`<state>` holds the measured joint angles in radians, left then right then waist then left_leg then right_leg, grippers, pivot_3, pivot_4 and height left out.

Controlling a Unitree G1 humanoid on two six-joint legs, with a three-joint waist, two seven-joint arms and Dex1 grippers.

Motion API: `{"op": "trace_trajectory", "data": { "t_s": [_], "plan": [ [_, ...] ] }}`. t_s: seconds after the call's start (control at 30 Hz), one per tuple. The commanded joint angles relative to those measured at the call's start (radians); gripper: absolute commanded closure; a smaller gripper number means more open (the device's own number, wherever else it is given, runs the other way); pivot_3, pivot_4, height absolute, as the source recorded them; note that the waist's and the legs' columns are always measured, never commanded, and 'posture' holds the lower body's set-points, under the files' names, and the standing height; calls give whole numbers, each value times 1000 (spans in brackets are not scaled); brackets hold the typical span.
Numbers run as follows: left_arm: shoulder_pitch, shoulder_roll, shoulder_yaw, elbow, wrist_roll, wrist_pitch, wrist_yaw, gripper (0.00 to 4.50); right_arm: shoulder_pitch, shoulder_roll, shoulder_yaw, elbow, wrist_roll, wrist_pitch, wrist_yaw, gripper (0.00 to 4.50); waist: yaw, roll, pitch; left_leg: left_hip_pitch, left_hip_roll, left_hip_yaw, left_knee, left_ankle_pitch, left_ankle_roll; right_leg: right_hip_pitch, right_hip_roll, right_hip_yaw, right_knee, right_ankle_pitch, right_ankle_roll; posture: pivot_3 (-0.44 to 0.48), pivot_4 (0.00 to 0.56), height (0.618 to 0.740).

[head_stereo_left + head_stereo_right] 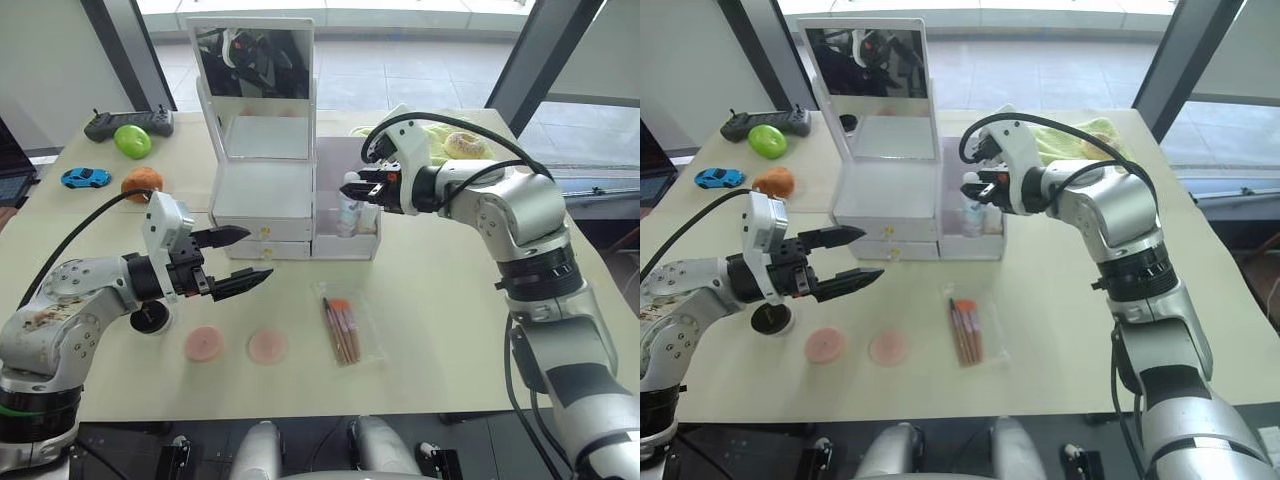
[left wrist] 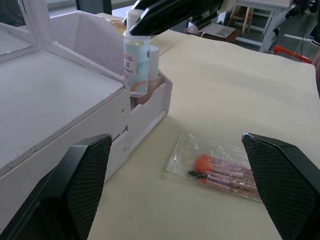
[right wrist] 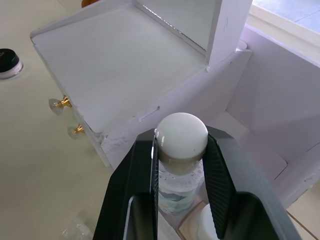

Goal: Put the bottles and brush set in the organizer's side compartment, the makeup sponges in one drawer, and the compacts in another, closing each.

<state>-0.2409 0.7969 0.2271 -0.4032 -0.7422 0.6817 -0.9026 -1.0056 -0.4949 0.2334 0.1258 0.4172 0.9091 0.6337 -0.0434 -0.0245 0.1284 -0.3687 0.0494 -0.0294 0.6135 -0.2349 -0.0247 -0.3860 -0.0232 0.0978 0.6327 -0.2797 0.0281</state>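
2 sponges (image 1: 204, 343), 1 brush set (image 1: 342, 329), 1 compact (image 1: 150, 317).

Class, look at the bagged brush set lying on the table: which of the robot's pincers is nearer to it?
Left. The left pincer, open, hovers beside the brush set, towards the drawers. The right pincer is farther back over the side compartment, shut on a bottle.

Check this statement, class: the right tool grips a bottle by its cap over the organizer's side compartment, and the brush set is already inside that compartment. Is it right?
Not quite. The right tool does grip the bottle by its cap over the side compartment, but the brush set is not inside: it lies on the table in front of the organizer, as the left eye view shows.
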Motion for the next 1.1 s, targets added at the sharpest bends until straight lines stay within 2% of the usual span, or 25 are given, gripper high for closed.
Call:
{"op": "trace_trajectory", "data": {
  "t_s": [0.03, 0.23, 0.6, 0.83, 0.9, 1.07, 1.1],
  "plan": [
    [-14, 20, 45, -65, -47, 33, 32, 0, -35, 35, -1, 28, -47, -62, 12, 3601, -2, 0, 0, 0, 0, 0, 0, 0, 0, 0, 0, 0, 0, 0, 0, 0, 150, 740],
    [-22, 32, 47, -112, -88, 103, 90, 0, -21, 113, 20, 97, -119, -116, 10, 3601, -3, 0, 0, 0, 0, 0, 0, 0, 0, 0, 0, 0, 1, 0, 0, 0, 150, 740],
    [-115, 100, 55, -125, -219, 291, 178, 0, 22, 169, 38, 135, -211, -160, 24, 3601, -3, 0, 0, 1, 0, -1, 0, 0, 0, 0, 0, 0, 2, 0, 0, 0, 150, 740],
    [-204, 116, 8, -103, -318, 494, 287, 0, 46, 191, 37, 132, -234, -153, 24, 3601, -4, 0, 0, 1, 0, -1, 0, 0, 0, 0, 1, -1, 2, 0, 0, 0, 150, 740],
    [-240, 122, -12, -97, -318, 535, 317, 0, 46, 196, 31, 132, -237, -153, 22, 3601, -5, 0, 0, 1, 0, -1, 0, 0, 0, 0, 1, -1, 2, 0, 0, 0, 150, 740],
    [-318, 124, -37, -92, -269, 497, 325, 0, 41, 197, 14, 111, -237, -143, 24, 3601, -4, 0, 0, 1, 0, -2, 0, 0, 0, 0, 1, -1, 3, 0, 0, 0, 150, 740],
    [-326, 123, -42, -96, -264, 492, 324, 0, 39, 196, 10, 103, -236, -140, 24, 3251, -5, 0, 0, 1, 0, -2, 0, 0, 0, 0, 1, 0, 3, 0, 0, 0, 150, 740]
  ]
}}
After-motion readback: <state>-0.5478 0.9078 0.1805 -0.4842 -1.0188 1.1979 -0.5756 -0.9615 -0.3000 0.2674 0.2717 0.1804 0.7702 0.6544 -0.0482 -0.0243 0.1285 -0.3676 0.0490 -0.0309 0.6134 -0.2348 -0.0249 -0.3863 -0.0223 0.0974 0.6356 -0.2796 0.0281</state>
